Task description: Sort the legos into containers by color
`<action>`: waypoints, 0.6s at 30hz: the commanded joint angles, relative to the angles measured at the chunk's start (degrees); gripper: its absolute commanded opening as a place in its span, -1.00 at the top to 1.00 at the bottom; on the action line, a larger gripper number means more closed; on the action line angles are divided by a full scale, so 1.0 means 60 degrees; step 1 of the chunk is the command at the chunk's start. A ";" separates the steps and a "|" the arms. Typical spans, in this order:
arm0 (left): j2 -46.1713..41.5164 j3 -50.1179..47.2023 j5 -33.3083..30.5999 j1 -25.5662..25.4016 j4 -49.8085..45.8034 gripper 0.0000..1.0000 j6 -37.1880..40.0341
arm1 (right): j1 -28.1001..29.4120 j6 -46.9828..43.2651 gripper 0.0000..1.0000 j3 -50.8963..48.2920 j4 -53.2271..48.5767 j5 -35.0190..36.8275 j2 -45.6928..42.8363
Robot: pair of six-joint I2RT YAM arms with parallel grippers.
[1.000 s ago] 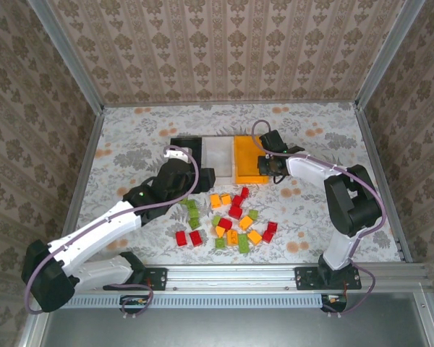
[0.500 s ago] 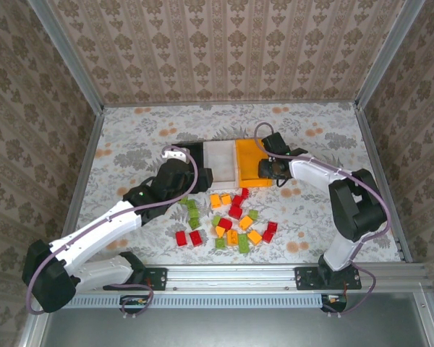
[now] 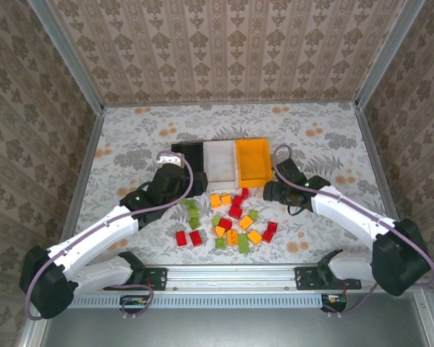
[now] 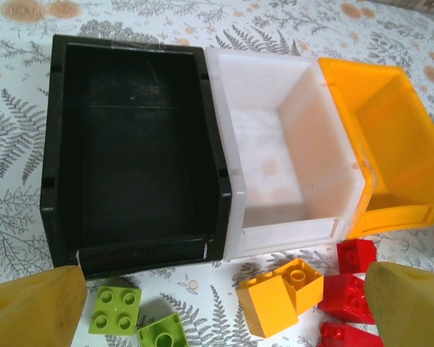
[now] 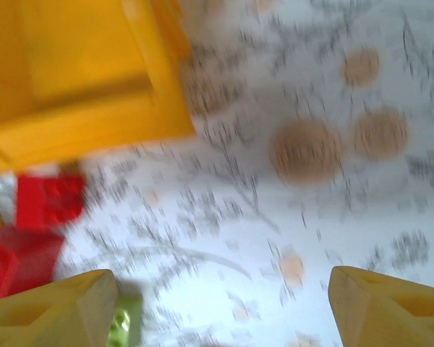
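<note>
**Both hands released over loose bricks**

The left hand (image 4: 223, 300) hovers spread wide over glossy, studded legos (image 3: 235, 211) scattered on the floral bench (image 3: 130, 137). It faces the black bin (image 4: 130, 47), white bin (image 4: 289, 235) and orange bin (image 4: 390, 217), likely lining up a pick. The right hand (image 5: 220, 303), fingers apart and empty, hangs near the orange bin's smooth front corner.

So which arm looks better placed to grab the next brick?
Probably right: it is lower, while the open left gripper hovers above small light green plastic bricks before the black plastic bin. The right gripper, also open, sits beside the brick pile.
</note>
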 commanded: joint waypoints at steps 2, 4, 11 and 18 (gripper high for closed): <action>-0.0154 -0.0277 0.0042 0.0084 0.0147 -1.00 -0.0269 | 0.0613 0.1237 -0.65 -0.0558 -0.1226 -0.0439 -0.0350; -0.0169 -0.0391 0.0054 0.0099 0.0171 -1.00 -0.0359 | 0.0917 0.1505 -0.64 -0.0680 -0.1128 -0.0570 -0.0113; -0.0300 -0.0682 0.0230 0.0159 0.0218 -1.00 -0.0430 | 0.1365 0.2041 -0.48 -0.0995 -0.0593 -0.0974 0.0845; -0.0468 -0.0876 0.0153 0.0251 0.0132 -1.00 -0.0524 | 0.1471 0.2064 -0.27 -0.0985 -0.0563 -0.0992 0.1227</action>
